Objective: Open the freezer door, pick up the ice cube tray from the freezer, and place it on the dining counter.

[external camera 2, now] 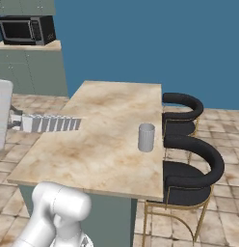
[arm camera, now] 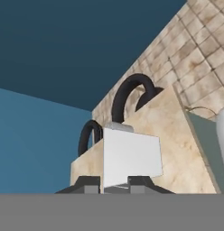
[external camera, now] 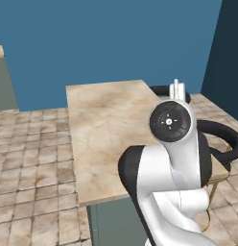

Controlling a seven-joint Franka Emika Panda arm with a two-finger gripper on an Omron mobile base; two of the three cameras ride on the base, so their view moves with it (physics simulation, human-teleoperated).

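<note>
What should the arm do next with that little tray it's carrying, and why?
Probably lower it. The gripper is shut on the ice cube tray, held edge-up above the dining counter. The bare slab beneath lies left of the grey cup.

A flat blue wall (external camera 2: 140,43) closes the back of the room, and a darker blue panel (external camera: 225,53) stands at the right edge of the left base view. The floor (external camera: 29,149) is laid in mottled beige and brown square tiles with pale joints. Two round black stools (external camera 2: 186,166) with curved backrests and thin brass-coloured legs stand side by side — one nearer, one further back (external camera 2: 180,112). In the far left corner a grey-green cabinet (external camera 2: 30,70) with a beige top carries a black microwave (external camera 2: 26,30); another cabinet hangs above it. The light is even — no strong shadows.
</note>
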